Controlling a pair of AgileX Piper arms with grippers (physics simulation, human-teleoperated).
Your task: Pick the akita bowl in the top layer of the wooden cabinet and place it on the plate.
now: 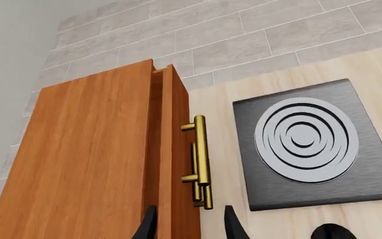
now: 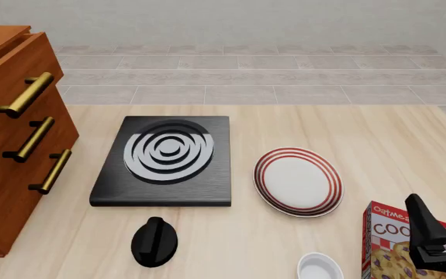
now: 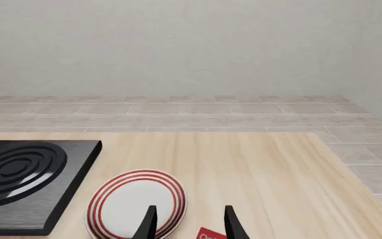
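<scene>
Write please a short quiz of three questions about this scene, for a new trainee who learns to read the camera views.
1. True or false: the top drawer of the reddish-brown wooden cabinet is pulled out a little way.
2. Which thing lies between the cabinet and the round white plate with red rings?
A. the black square stove with white rings
B. the small plain white bowl
C. the red cereal box
3. Fill in: the black round knob-shaped object lies on the table on the near side of the ____.

Key: 1 true; 2 A; 3 stove.
</scene>
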